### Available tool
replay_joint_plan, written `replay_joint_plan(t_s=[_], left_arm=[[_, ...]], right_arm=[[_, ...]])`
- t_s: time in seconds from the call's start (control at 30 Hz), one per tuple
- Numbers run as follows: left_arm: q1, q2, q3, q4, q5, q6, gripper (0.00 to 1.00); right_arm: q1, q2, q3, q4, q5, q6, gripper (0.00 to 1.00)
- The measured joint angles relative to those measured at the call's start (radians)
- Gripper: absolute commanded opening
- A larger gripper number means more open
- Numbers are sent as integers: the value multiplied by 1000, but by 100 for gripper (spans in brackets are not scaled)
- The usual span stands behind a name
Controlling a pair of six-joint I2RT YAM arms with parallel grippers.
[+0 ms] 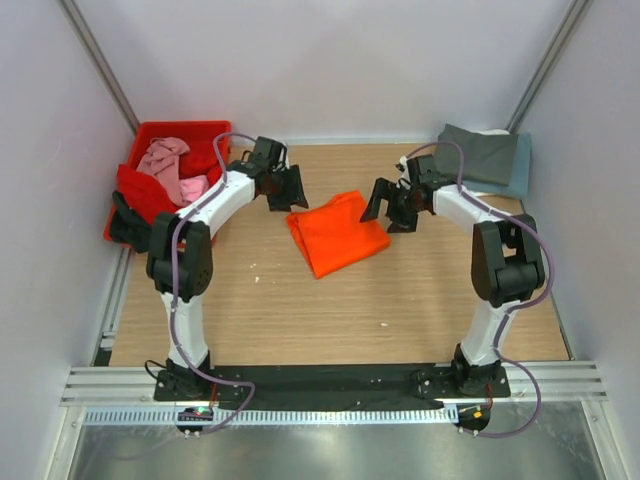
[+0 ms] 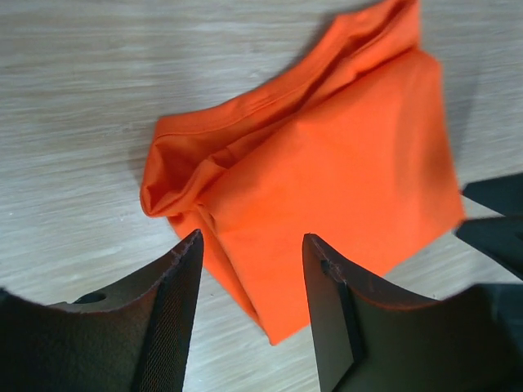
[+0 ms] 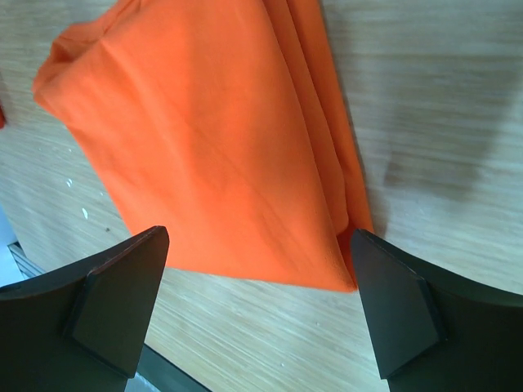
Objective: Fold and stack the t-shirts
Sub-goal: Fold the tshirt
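Left gripper [image 2: 252, 314]: fingers parted, nothing between them. The orange shirt [image 2: 327, 163] lies directly ahead of the tips, its bunched, rolled edge running off past the left finger. Right gripper [image 3: 261, 314]: fingers spread wide and likewise empty, with the shirt's smooth face ahead of the gap and its layered fold edges toward the right finger. From overhead the two grippers flank the shirt's far edge, the left off its far-left corner and the right off its far-right corner. Each is just beside the cloth and faces inward, and neither is plainly nearer. Height above the cloth cannot be judged, and no contact is evident. The shirt lies flat on the table [image 1: 300, 320] as a compact, nearly square packet. Its slightly longer run appears to go from near-left to far-right, roughly along the line between the grippers. A folded grey shirt [image 1: 478, 155] lies well to the right of the orange one and farther back. The crate [image 1: 150, 130], holding loose pink and red cloth, sits well to its left. Judgement: the fold looks nearly complete. The coming move calls for both grippers at the orange shirt.
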Motion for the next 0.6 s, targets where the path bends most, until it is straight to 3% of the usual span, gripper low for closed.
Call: replay_joint_plan(t_s=[0.33, 0.37, 0.5, 0.6], left_arm=[[-18, 111, 13, 0, -8, 26, 43], [-21, 116, 17, 0, -8, 26, 38], [-34, 134, 24, 7, -7, 29, 2], [-41, 148, 24, 10, -7, 46, 0]], right_arm=[[-24, -135, -105, 54, -2, -22, 100], [-32, -132, -111, 64, -5, -21, 100], [-79, -90, -109, 106, -36, -4, 100], [-117, 7, -36, 126, -59, 23, 97]])
